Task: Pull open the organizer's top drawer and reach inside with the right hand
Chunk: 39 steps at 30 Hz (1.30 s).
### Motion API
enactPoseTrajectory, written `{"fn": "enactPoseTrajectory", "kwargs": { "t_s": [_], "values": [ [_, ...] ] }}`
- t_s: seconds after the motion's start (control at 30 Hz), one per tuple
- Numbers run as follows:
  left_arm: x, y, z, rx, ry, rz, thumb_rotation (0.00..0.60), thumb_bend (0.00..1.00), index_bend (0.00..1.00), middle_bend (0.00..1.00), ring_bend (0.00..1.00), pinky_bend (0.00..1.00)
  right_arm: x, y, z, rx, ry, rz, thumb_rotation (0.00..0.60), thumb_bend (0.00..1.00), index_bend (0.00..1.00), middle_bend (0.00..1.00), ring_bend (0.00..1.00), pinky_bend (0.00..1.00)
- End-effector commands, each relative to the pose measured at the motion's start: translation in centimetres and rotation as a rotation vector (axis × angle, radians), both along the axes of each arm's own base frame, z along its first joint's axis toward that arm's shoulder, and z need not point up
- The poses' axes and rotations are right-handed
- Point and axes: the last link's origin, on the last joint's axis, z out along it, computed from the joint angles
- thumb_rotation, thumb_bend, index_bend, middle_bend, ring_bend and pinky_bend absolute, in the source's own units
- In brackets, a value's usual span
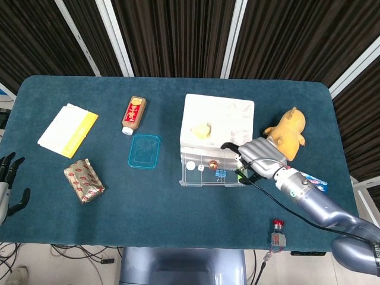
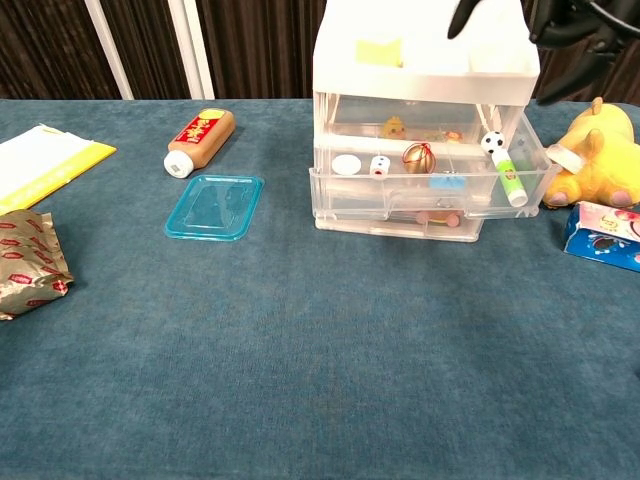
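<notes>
Dark curtains are seen behind a table [image 1: 178, 202] covered in blue cloth. At the far left edge, the left hand [image 1: 8, 181] is held off the table with its fingers spread and nothing in it. Next come a white and yellow pad [image 1: 67, 128], a crinkled snack packet [image 1: 84, 180], a brown bottle [image 1: 133, 114] laid on its side, and a clear blue lid [image 1: 145, 151]. Near the middle stands the white organizer [image 1: 218, 127], its top drawer [image 2: 430, 175] pulled out toward the robot and seen to hold small items, among them a green tube [image 2: 508, 177]. The right hand [image 1: 256, 157] is held above the drawer's right end with nothing in it; its fingers are apart. Further right lie a yellow plush toy [image 1: 286, 132] and a cookie box [image 2: 603, 233].
</notes>
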Motion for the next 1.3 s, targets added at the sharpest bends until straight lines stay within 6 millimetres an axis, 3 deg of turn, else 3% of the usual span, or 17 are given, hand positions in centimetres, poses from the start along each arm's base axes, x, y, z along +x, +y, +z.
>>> {"fn": "enactPoseTrajectory", "kwargs": {
  "t_s": [0.03,0.33,0.57,1.3],
  "values": [
    [0.0,0.0,0.0,0.0,0.0,-0.001,0.6,0.42,0.1,0.03,0.0,0.0,0.3,-0.4,-0.4,-0.033,0.05,0.088,0.6,0.24,0.22,0.91,0.92,0.91],
    [-0.1,0.0,-0.1,0.003,0.012,-0.005,0.6,0.42,0.1,0.03,0.0,0.0,1.2,-0.5,-1.7,-0.155,0.171,0.363,0.6,0.24,0.22,0.92,0.93,0.93],
    [-0.2,0.1,-0.2,0.005,0.025,-0.005,0.6,0.42,0.1,0.03,0.0,0.0,1.3,-0.9,-3.1,-0.169,0.228,0.477,0.6,0.24,0.22,0.94,0.94,0.95],
    [-0.2,0.1,-0.4,0.002,0.028,-0.006,0.6,0.42,0.1,0.03,0.0,0.0,1.3,-1.9,-6.2,-0.114,0.308,0.634,0.6,0.29,0.25,0.95,0.95,0.97]
  ]
}}
